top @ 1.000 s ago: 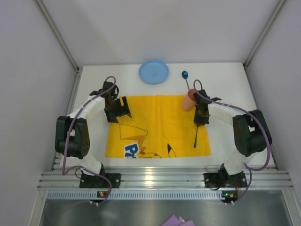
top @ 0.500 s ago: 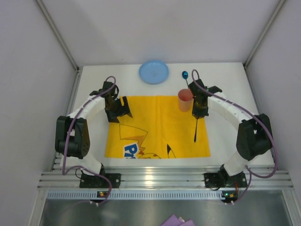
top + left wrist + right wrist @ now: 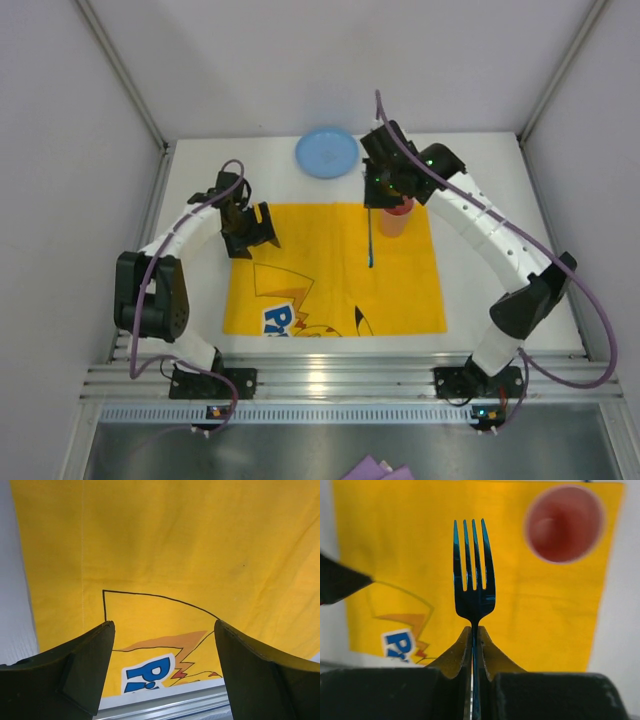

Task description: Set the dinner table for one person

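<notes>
My right gripper [image 3: 372,198] is shut on the handle of a dark blue fork [image 3: 370,240] and holds it raised over the yellow placemat [image 3: 320,270]. In the right wrist view the jaws [image 3: 474,636] pinch the handle and the fork's tines [image 3: 473,555] point away. A red cup [image 3: 396,217] stands upright on the placemat's back right corner, beside the right gripper; it also shows in the right wrist view [image 3: 563,523]. My left gripper [image 3: 252,228] is open and empty over the placemat's back left corner [image 3: 162,625]. The white dinner table [image 3: 490,280] lies under everything.
A light blue plate [image 3: 327,152] sits on the table behind the placemat. White enclosure walls stand left, right and back. An aluminium rail [image 3: 340,380] runs along the near edge. The placemat's cartoon print [image 3: 150,672] lies toward its front.
My right gripper has lifted the fork off the placemat's right side and carried it up, back and left, beside the cup. The cup went from tilted to upright. The left arm has barely moved.
</notes>
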Controlling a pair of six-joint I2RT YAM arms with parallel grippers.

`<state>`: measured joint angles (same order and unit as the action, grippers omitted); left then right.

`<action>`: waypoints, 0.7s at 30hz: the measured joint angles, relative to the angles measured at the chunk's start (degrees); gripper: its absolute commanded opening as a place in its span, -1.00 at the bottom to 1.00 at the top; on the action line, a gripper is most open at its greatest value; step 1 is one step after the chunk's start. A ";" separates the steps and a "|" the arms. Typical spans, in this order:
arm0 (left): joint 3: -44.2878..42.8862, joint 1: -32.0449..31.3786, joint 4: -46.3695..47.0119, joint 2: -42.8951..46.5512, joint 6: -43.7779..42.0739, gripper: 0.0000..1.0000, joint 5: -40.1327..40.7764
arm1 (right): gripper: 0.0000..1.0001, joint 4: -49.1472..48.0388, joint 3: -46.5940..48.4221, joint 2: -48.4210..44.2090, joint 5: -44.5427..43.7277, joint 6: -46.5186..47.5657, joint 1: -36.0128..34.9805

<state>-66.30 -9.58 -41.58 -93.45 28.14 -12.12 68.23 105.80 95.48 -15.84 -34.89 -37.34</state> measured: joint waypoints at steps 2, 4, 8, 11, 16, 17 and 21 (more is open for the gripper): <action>-0.02 -0.02 -0.22 1.11 0.04 0.74 0.92 | -1.00 -4.57 3.43 1.60 5.35 0.42 -4.15; -0.20 0.00 -1.16 2.80 0.31 0.78 3.23 | -1.00 -11.08 2.75 2.99 12.72 -0.20 -6.64; -0.59 0.72 -3.50 7.63 1.64 0.81 9.33 | -1.00 -23.63 0.46 11.39 26.43 -2.82 -8.79; -0.57 2.43 -4.74 12.37 2.23 0.82 13.42 | -1.00 -30.84 2.71 22.99 33.18 -4.87 -9.46; 0.46 4.44 -5.95 20.61 2.36 0.82 18.58 | -1.00 -42.71 5.49 39.54 42.12 -13.11 -10.88; 0.68 4.46 -6.43 21.44 2.34 0.82 19.17 | -1.00 -45.42 4.96 40.98 42.99 -15.19 -11.19; 2.27 4.59 -7.48 23.08 1.99 0.82 20.81 | -1.00 -55.78 0.66 42.75 45.11 -24.30 -12.44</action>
<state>-64.03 -4.99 -49.06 -70.37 30.13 8.69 12.45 106.45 138.23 29.28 -59.20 -49.78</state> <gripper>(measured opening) 0.908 0.020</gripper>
